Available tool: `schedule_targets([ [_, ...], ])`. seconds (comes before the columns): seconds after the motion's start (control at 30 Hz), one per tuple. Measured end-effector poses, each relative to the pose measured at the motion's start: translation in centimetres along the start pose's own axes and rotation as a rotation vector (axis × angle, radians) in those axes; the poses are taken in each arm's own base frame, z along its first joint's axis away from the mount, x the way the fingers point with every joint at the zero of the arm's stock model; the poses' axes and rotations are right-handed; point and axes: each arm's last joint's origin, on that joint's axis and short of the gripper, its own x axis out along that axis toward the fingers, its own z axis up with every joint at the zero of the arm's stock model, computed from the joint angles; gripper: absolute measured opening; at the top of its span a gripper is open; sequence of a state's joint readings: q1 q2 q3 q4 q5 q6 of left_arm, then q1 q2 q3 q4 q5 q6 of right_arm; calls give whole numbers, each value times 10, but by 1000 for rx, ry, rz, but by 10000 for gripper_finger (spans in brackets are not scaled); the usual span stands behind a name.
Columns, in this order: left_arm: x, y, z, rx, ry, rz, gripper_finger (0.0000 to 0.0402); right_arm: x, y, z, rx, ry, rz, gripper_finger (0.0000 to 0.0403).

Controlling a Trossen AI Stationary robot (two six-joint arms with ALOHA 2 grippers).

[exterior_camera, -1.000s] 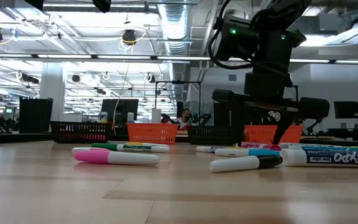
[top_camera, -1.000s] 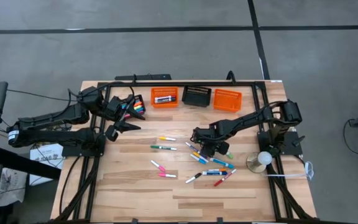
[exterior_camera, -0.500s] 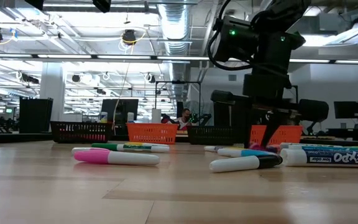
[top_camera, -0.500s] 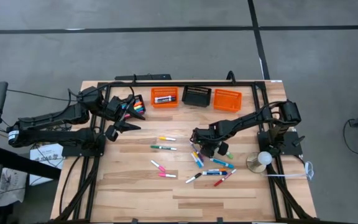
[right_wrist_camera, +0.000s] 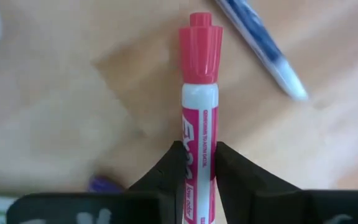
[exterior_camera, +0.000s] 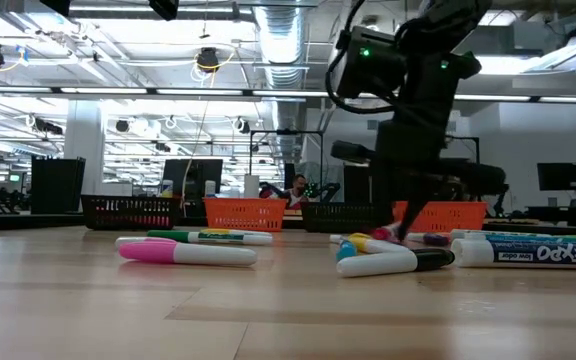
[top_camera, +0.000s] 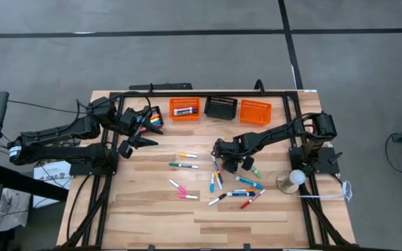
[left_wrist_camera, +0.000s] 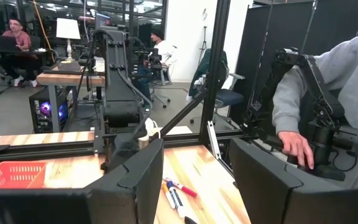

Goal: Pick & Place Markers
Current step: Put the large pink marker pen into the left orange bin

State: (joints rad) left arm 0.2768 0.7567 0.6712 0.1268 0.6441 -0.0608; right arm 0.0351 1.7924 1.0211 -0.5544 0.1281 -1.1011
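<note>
Several markers lie scattered on the wooden table [top_camera: 152, 223], among them a green one [top_camera: 183, 166], two pink ones [top_camera: 187, 196] and a blue group [top_camera: 246, 183]. My right gripper [top_camera: 220, 162] points steeply down in the middle of the table and is shut on a pink-capped marker [right_wrist_camera: 199, 93]. My left gripper [top_camera: 144, 142] hangs level above the table's left side. It stands open with nothing between its fingers [left_wrist_camera: 138, 180], next to a black basket [top_camera: 153, 120] full of coloured markers. My right gripper pinches the pink-capped marker's white labelled barrel [right_wrist_camera: 199, 134] between its two fingers, below the cap. The fingers [right_wrist_camera: 176, 165] come from above, slanting down, and lie across the marker. The cap end [right_wrist_camera: 201, 46] sticks out beyond the fingertips, close over the tabletop.
At the far edge stand two orange baskets [top_camera: 185, 109] [top_camera: 255, 111] and a black one [top_camera: 220, 107]. A round white object on a stand [top_camera: 295, 178] sits near the right arm's base. A person's sleeve and hand [left_wrist_camera: 297, 146] show beyond the table's right side.
My right gripper has shut on the pink-capped marker, shifting slightly toward the table's left edge. The blue markers beside it have been pushed left and turned about, and now lie more lengthwise, pointing toward the near edge.
</note>
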Motion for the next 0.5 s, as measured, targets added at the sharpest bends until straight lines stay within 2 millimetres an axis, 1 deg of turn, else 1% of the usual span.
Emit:
schedule_targets([
  [0.13,0,0,0,0,0,0,184,-6,-7,1,3,35,-34,54],
  [0.3,0,0,0,0,0,0,184,-20,-21,0,15,52,-39,51],
  [0.5,0,0,0,3,0,0,184,-42,-45,-6,62,51,-59,52],
])
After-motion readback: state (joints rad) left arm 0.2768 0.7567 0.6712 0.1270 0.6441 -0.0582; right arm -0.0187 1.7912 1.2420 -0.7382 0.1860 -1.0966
